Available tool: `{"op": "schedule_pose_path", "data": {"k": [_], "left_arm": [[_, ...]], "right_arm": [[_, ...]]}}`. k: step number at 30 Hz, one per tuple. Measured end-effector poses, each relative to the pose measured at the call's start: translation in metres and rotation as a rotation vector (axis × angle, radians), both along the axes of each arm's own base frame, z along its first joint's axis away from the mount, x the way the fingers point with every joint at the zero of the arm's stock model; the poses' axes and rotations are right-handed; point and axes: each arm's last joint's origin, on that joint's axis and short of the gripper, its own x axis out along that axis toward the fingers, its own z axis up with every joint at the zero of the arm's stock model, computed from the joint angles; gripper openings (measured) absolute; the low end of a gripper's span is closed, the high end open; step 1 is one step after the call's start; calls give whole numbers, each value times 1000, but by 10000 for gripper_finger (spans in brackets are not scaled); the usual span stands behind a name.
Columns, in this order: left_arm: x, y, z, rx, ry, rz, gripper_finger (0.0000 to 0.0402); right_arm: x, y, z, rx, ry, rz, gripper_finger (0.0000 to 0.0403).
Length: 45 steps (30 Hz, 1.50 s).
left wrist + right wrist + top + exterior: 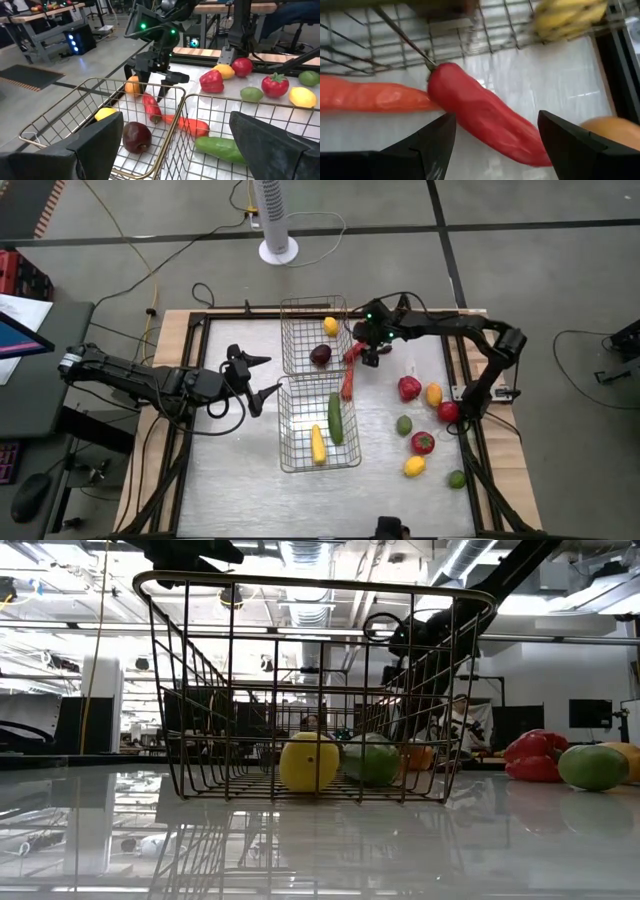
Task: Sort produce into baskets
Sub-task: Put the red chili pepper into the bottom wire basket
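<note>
Two wire baskets stand mid-table. The far basket (300,310) holds a lemon (330,326) and a dark plum (320,355). The near basket (290,420) holds a cucumber (336,420) and a yellow piece (318,445). A red pepper (485,120) lies on the table by the far basket's right side, its stem tip against the wire. My right gripper (496,116) is open just above it, one finger on either side. An orange-red pepper (370,97) lies beside it. My left gripper (255,380) is open and empty, left of the baskets.
Loose produce lies on the table's right part: a red pepper (409,388), lemons (433,394) (414,466), tomatoes (447,412) (422,443), limes (403,424) (456,478). An orange (132,86) sits by my right gripper. Bare table lies left of the baskets.
</note>
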Motion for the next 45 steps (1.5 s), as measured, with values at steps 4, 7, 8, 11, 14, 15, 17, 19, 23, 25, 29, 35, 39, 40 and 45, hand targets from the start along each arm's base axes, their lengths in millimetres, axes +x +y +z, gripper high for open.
{"op": "schedule_pose_path", "data": {"k": [4,7,8,11,14,15,17,19,23,25,29,35,39,40,45], "left_arm": [[0,0,0,-1,2,-4,352],[0,0,-1,-3,4,-8,352],[0,0,0,-3,4,-9,352],[0,0,-1,-4,4,-9,352],[0,-1,0,-12,2,-18,352],[0,-1,-1,-13,2,-20,352],[0,-1,-1,-13,2,-20,352],[0,-1,-1,-13,3,-20,352],[0,-1,-1,-12,3,-20,352],[0,-1,-1,-13,4,-21,352],[0,-1,-1,-13,5,-23,352],[0,-1,-2,-11,20,-23,352],[0,-1,-2,-11,20,-23,352],[0,-1,-2,-11,19,-23,352],[0,-1,-2,-12,18,-23,352]], "right_arm": [[-6,-6,-6,2,-33,7,306],[-8,-9,-12,36,-40,22,306],[-9,-9,-15,55,-32,26,306],[-8,-11,-28,82,2,32,306],[-6,-10,-41,84,67,46,306],[-6,-9,-44,71,95,33,306],[-7,-10,-45,52,122,9,302],[-8,-9,-41,53,123,2,293],[-13,-6,-32,41,129,-5,268],[-14,-5,-29,39,131,-8,252],[-17,-2,-25,65,146,-27,203],[-27,15,-8,38,266,-52,125],[-37,28,12,11,299,-103,125],[-38,31,17,5,298,-115,129],[-44,43,38,-27,259,-180,138]]}}
